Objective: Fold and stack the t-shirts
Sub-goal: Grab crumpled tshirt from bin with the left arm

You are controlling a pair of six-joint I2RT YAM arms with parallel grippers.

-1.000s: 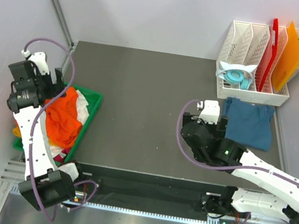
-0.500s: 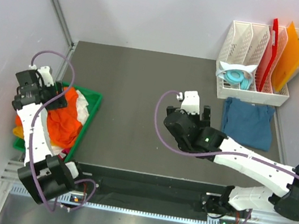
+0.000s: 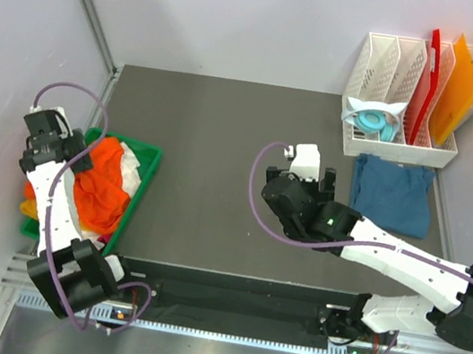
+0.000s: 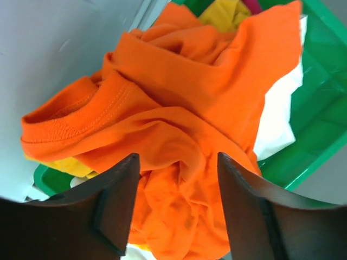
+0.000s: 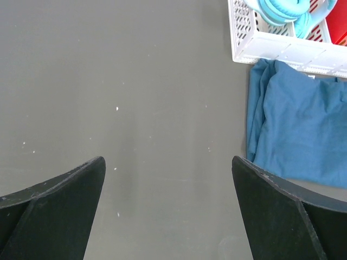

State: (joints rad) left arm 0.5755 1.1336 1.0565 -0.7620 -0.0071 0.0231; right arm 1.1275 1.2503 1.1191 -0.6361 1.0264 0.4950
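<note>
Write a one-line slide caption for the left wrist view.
Left gripper, open, above the crumpled orange t-shirt heaped on a white shirt and a yellow shirt in the green bin.

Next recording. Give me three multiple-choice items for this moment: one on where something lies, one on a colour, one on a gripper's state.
1. The blue shirt lies:
A. on the table beside the white rack
B. inside the rack
C. over an arm

2. The top shirt in the green bin is:
A. white
B. orange
C. blue

3. The right gripper is:
A. shut on the blue shirt
B. shut, empty
C. open, holding nothing

Answers:
1. A: it lies flat on the table just in front of the rack.
2. B: orange cloth covers the white and yellow cloth.
3. C: its fingers stand wide apart over bare table.
</note>
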